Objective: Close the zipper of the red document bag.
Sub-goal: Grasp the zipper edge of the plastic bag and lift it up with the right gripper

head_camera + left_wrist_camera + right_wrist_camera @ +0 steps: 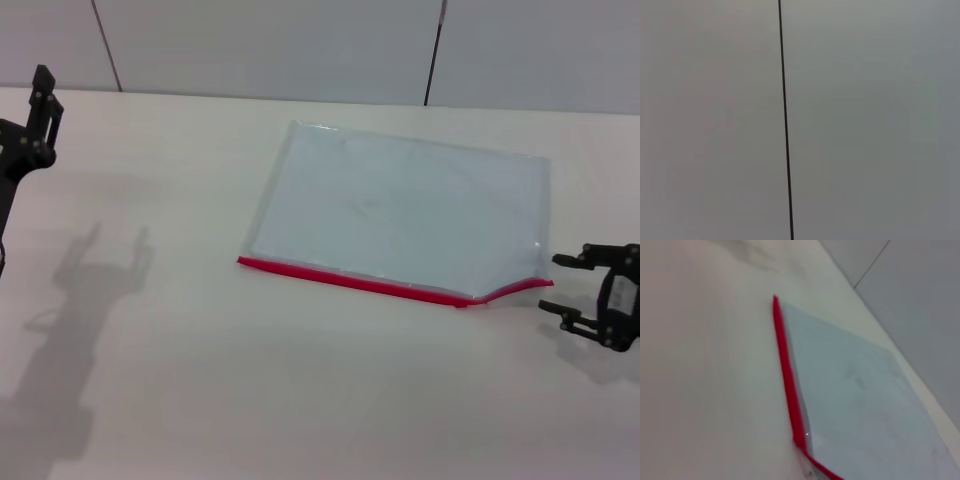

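The red document bag (400, 215) lies flat in the middle of the white table, a pale blue translucent pouch. Its red zipper (350, 280) runs along the long edge nearest me and kinks upward near the right corner. The right wrist view shows the same bag (860, 395) and zipper (788, 375), with a small red slider (808, 471) at the bend. My right gripper (562, 285) hovers low just right of the zipper's right end, open and holding nothing. My left gripper (42, 98) is raised at the far left, well away from the bag.
The white table (200, 400) spreads wide around the bag. Grey wall panels (270, 45) with dark seams stand behind it. The left wrist view shows only a grey wall (865, 120) with one black seam (785, 120).
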### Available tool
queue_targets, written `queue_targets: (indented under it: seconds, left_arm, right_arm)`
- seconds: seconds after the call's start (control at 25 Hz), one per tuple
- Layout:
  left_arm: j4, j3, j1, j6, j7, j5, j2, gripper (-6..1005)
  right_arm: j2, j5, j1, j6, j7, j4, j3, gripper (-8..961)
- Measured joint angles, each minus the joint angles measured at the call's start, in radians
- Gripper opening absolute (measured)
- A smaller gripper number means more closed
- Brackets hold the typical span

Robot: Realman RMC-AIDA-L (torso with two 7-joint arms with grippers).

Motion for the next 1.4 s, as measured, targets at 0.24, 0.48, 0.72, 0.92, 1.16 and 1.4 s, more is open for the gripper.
queue_targets:
  seconds: [0.24,0.48,0.72,0.92,1.16,1.4]
  left_arm:
    - [0.0,0.001,0.001,0.0,0.0,-0.001,0.0,590]
    - [0.0,0.001,0.003,0.0,0.0,-0.001,0.001,590]
    - [0.0,0.0,0.003,0.0,0.0,-0.001,0.0,590]
    - [0.0,0.0,0.003,0.0,0.0,-0.001,-0.001,589]
    - [0.0,-0.001,0.005,0.0,0.0,-0.001,0.0,589]
    - [0.0,-0.001,0.006,0.0,0.0,-0.001,0.0,589]
  right_arm:
    - [0.002,-0.003,0.012,0.084,0.001,-0.009,-0.082,530]
    - [0.002,-0.003,0.018,0.147,0.003,-0.014,-0.143,524]
    - [0.003,-0.003,0.025,0.219,0.005,-0.028,-0.213,518]
    - [0.003,-0.003,0.025,0.303,0.012,-0.042,-0.302,513]
    - [0.003,-0.005,0.022,0.357,0.049,-0.072,-0.376,506]
    - [0.003,-0.006,0.012,0.477,0.053,-0.091,-0.472,497]
